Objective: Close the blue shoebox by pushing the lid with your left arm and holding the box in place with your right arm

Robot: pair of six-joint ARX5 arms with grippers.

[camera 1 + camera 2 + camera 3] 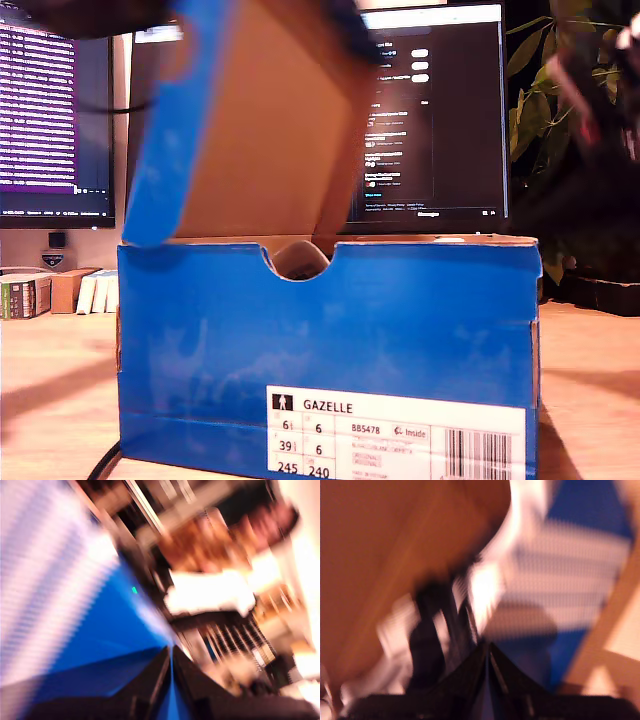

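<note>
The blue shoebox [330, 350] is sitting on the wooden bench [50, 400], close to the exterior camera, its end panel with the white size label [395, 435] facing that view. Its lid [250, 120] is standing up and tilting, with the brown cardboard inside showing and a blue rim running down the exterior view's left. The box is not shut. Something pale is showing through the curved notch in the box's front edge, too small to name.

Behind the box two monitors are glowing: one [55, 110] at the exterior view's left with lines of text, another [435, 110] behind the lid. Leafy plants [560, 110] are standing at the exterior view's right, and small books [60, 292] are lined up at its left.

My first hand [170, 680] is showing dark fingers pressed together, with a blurred blue surface just beside them. My second hand [487, 675] is also showing its fingers together, near brown cardboard and blue-and-white stripes. Both wrist views are heavily blurred, so I cannot tell what either hand is touching.
</note>
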